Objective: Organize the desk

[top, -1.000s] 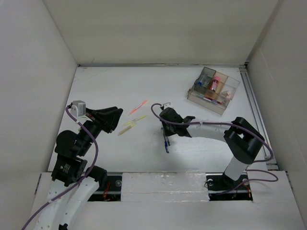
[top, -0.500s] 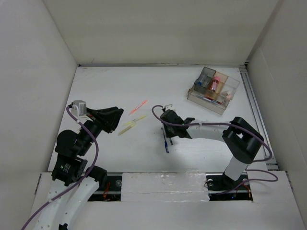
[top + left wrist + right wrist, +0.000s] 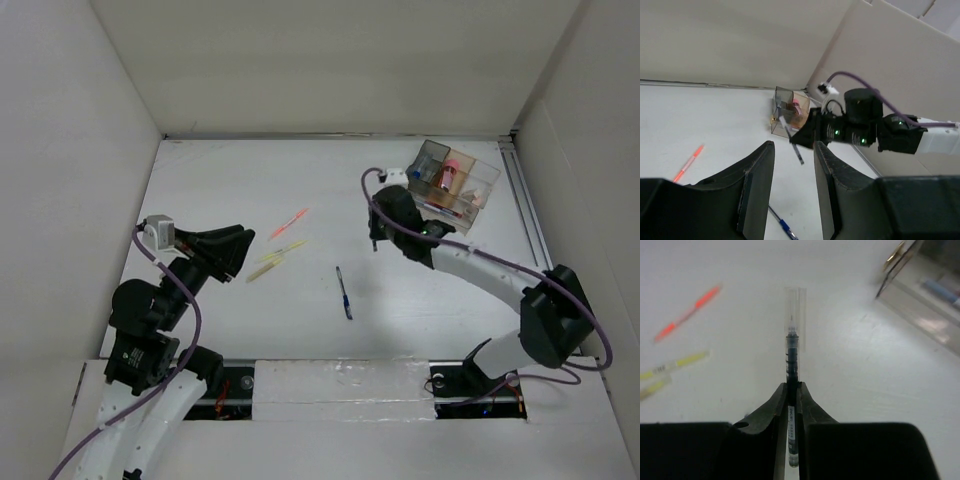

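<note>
One black pen is clamped in my right gripper, held over the desk that spans the view. Next move, I reckon: aim far-right, line it up over the organizer. Left gripper has its jaws apart, empty, near-left.

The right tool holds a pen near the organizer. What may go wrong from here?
1. The right tool pinches the pen near its middle, and both ends stick out, so it may pivot or slip.
2. The organizer already holds things, so the pen may catch a wall or land outside it.
</note>
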Controlling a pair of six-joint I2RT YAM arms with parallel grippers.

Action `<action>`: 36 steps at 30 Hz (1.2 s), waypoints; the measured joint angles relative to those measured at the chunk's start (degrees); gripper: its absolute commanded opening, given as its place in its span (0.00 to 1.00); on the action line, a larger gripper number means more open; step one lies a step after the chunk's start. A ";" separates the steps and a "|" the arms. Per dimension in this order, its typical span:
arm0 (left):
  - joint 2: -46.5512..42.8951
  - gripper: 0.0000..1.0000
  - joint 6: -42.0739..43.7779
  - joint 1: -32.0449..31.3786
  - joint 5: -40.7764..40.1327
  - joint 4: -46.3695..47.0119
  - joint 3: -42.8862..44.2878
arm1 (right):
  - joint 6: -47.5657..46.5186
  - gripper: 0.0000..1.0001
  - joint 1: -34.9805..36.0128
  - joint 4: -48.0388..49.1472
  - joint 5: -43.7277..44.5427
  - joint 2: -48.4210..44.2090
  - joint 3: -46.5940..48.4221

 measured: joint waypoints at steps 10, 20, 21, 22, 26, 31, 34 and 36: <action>-0.63 0.34 0.00 0.00 0.90 0.42 0.00 | 17.88 0.00 -29.44 17.07 -9.22 -9.31 -12.63; -0.57 0.34 0.00 0.00 1.33 0.50 0.00 | 51.58 0.00 -33.22 31.10 -5.88 -7.65 -22.95; -0.57 0.34 -0.02 0.00 1.36 0.55 0.00 | 53.83 0.00 -33.22 32.85 -5.73 -6.91 -24.50; -0.57 0.34 0.00 0.00 1.38 0.59 0.00 | 56.02 0.00 -33.24 34.16 -5.53 -5.79 -25.77; -0.57 0.34 -0.02 0.00 1.51 0.68 0.00 | 64.54 0.02 -33.44 39.93 -5.60 -1.07 -28.81; -0.57 0.34 -0.02 0.00 1.51 0.70 0.00 | 72.85 0.09 -34.32 49.86 -6.64 2.10 -32.33; -0.57 0.34 -0.02 0.00 1.51 0.70 0.00 | 75.95 0.11 -34.36 53.16 -6.73 2.75 -33.64; -0.57 0.34 -0.02 0.00 1.51 0.70 0.00 | 77.77 0.13 -34.71 55.43 -6.95 3.39 -34.36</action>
